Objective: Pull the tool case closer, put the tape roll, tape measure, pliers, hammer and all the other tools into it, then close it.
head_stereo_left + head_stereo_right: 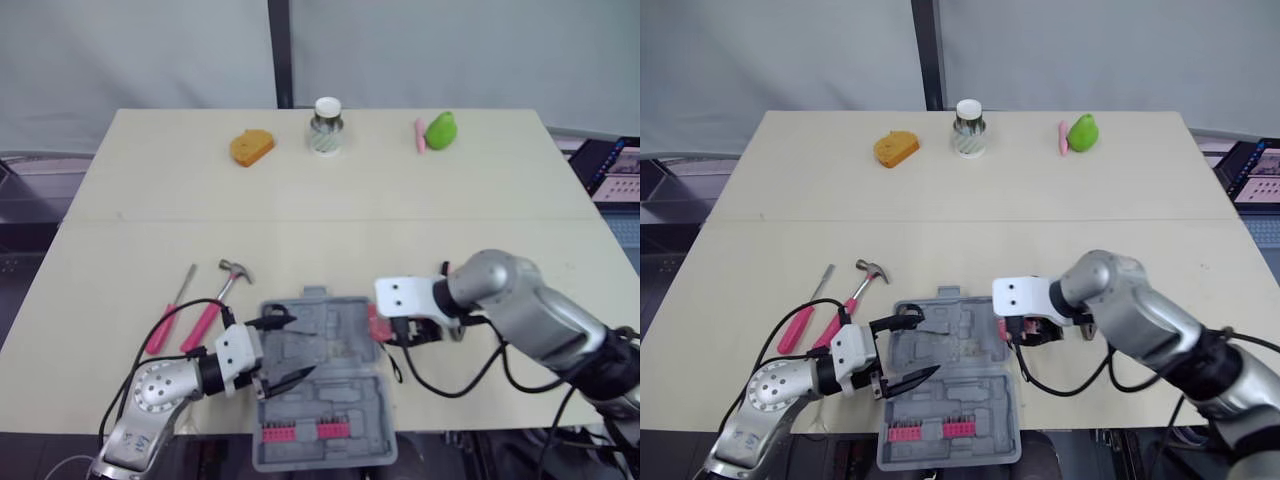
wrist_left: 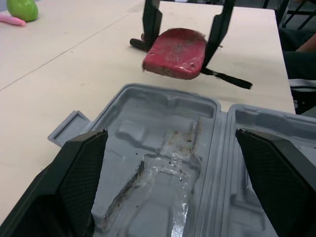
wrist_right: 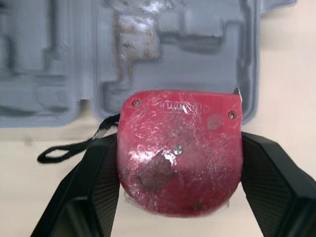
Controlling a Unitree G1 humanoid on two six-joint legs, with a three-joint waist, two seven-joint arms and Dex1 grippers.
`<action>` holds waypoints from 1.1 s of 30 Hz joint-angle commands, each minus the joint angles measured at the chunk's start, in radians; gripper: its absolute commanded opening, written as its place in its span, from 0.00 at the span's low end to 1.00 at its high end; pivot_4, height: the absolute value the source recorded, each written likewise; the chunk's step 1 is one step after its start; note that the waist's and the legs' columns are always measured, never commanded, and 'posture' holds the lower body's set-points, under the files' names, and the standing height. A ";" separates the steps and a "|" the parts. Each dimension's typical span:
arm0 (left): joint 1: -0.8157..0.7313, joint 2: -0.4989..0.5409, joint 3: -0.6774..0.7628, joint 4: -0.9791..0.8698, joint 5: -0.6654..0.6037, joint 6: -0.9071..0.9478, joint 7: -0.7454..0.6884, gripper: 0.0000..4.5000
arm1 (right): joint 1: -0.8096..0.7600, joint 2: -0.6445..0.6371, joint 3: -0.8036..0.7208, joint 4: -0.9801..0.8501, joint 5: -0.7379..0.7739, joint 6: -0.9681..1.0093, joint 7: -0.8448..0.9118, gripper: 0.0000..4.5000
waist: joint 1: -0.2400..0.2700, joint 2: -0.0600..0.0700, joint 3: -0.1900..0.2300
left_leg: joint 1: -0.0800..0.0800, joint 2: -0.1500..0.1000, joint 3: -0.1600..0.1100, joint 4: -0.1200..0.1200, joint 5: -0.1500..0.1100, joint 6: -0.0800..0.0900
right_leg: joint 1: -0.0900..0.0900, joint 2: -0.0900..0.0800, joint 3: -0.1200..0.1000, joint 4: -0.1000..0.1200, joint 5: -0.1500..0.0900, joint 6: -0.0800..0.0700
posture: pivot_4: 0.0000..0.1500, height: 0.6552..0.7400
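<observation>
tape measure, partly hidden, gripped by right fingers beside tool case; left fingers wide apart over it, empty

**Q:** What occupies the table's near edge?

**A:** An open grey tool case, which reaches past that edge. The left gripper hovers over the case's left side with its fingers spread wide. At the case's right rim, the right gripper clamps a red tape measure.

**Q:** And elsewhere?

**A:** A hammer and a screwdriver lie just left of the case. A jar stands near the far edge.
</observation>
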 commanded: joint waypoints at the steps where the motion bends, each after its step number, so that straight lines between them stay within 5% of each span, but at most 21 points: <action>1: -0.006 -0.019 -0.004 0.001 0.007 -0.031 0.023 1.00 | -0.060 0.074 0.047 0.029 -0.063 0.044 -0.032 0.65 | -0.002 0.000 0.000 | 0.000 0.000 0.000 0.000 0.000 0.000 | 0.000 0.000 0.000 0.000 0.000 0.000 | 1.00 1.00; 33: 0.002 -0.004 0.049 -0.068 -0.033 0.066 0.046 1.00 | -0.056 0.250 0.115 0.162 -0.217 -0.062 -0.067 0.65 | -0.010 0.000 0.000 | 0.000 0.000 0.000 0.000 0.000 0.000 | -0.001 0.000 0.000 0.002 0.000 0.000 | 1.00 1.00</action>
